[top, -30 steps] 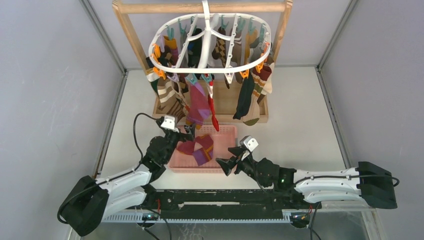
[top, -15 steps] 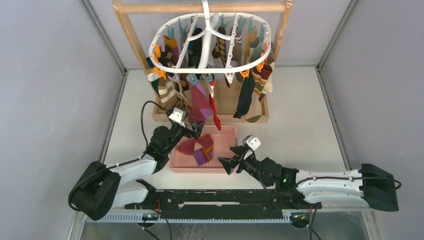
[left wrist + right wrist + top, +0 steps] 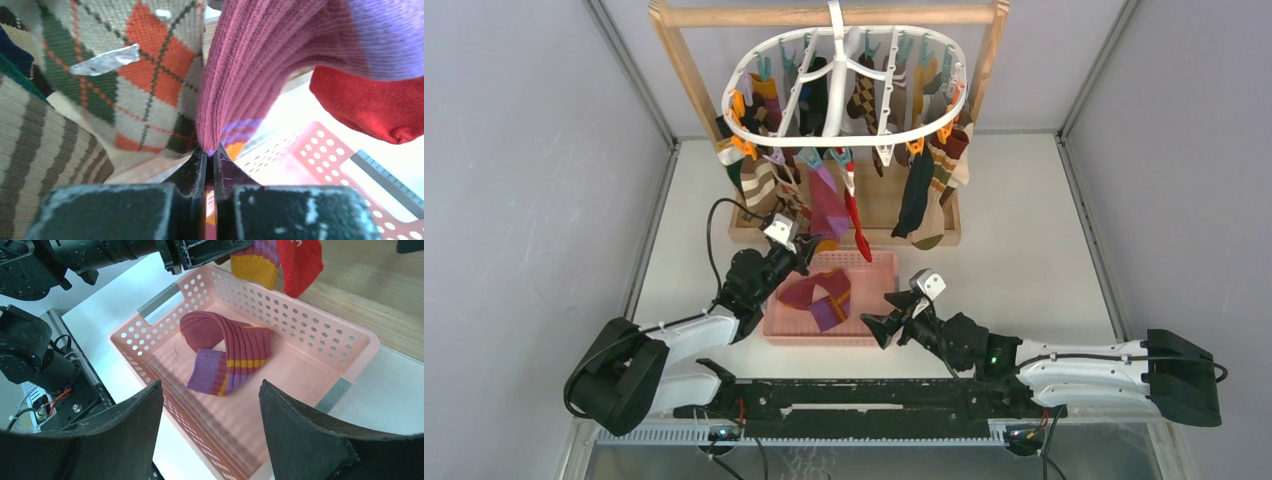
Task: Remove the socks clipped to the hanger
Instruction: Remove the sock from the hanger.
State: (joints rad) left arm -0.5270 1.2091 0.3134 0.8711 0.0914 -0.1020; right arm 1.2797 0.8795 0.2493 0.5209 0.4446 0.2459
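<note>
The white oval hanger [image 3: 837, 75] hangs from the wooden stand with many socks [image 3: 919, 185] clipped round its rim. My left gripper [image 3: 809, 248] reaches up under its front left, shut on the lower edge of a maroon and purple ribbed sock [image 3: 827, 205] that still hangs from its clip. In the left wrist view the jaws [image 3: 210, 152] pinch the maroon fabric [image 3: 250, 60], with an argyle sock [image 3: 145, 65] to the left and a red sock [image 3: 370, 105] to the right. My right gripper [image 3: 879, 325] hovers open over the basket's near right side, with nothing between its fingers [image 3: 210, 385].
A pink perforated basket [image 3: 879, 265] sits in front of the stand and holds one maroon, purple and yellow sock [image 3: 235, 350]. The wooden frame stand [image 3: 824, 15] has a wooden base [image 3: 874, 215] behind the basket. Grey walls close in both sides.
My left arm has moved a short way level to the hanging maroon sock, and its jaws have gone from open to shut on it. The right arm has barely moved.
</note>
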